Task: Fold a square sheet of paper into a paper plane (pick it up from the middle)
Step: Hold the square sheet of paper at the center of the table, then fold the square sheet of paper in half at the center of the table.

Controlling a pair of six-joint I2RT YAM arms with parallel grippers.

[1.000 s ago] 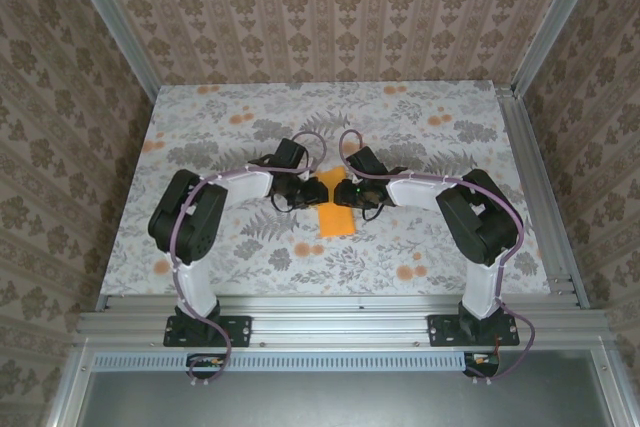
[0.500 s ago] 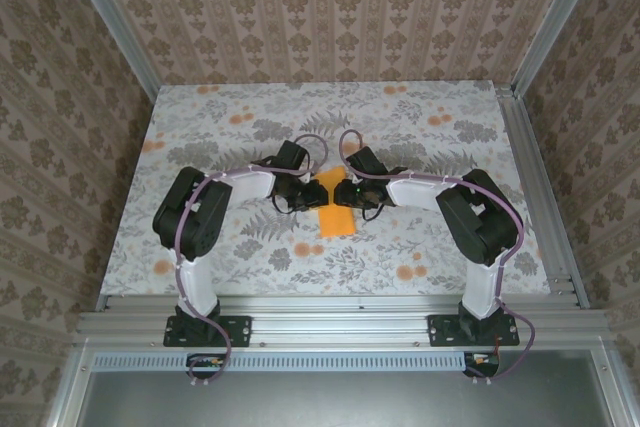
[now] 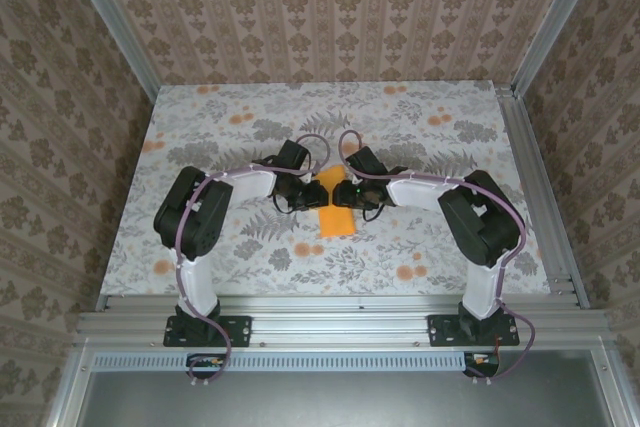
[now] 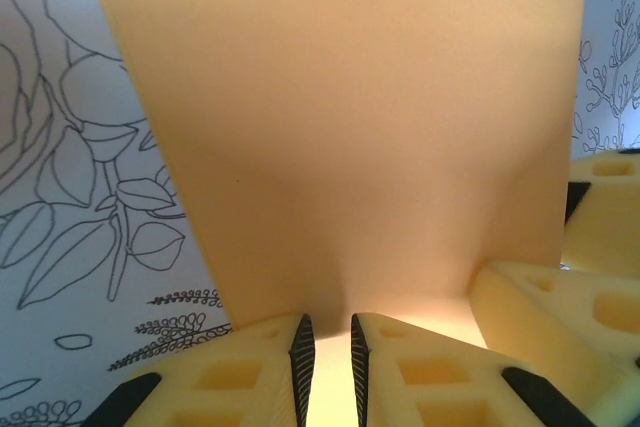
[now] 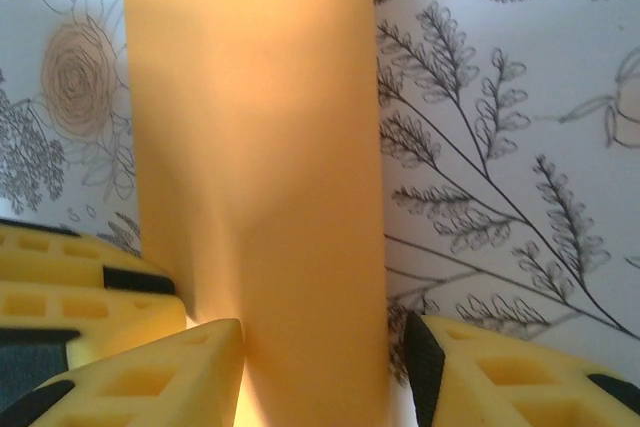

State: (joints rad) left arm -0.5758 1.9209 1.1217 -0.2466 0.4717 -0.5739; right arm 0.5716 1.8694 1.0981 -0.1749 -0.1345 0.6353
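One smooth folded orange sheet [image 3: 335, 222], leaf-print table [image 3: 200, 137].

The paper [image 3: 335, 219] sits on the table [image 3: 430, 237] between left pincer [image 4: 326, 347] and right pincer [image 5: 322, 347].

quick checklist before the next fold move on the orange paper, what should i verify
1. Left fingers closed on the paper: no.
2. Right fingers standing apart with the paper between them: ok.
3. Paper free of both right fingers: cannot tell, one sits against it.
4. Paper already folded into a narrow strip: ok.
5. Crease pressed sharp: cannot tell.
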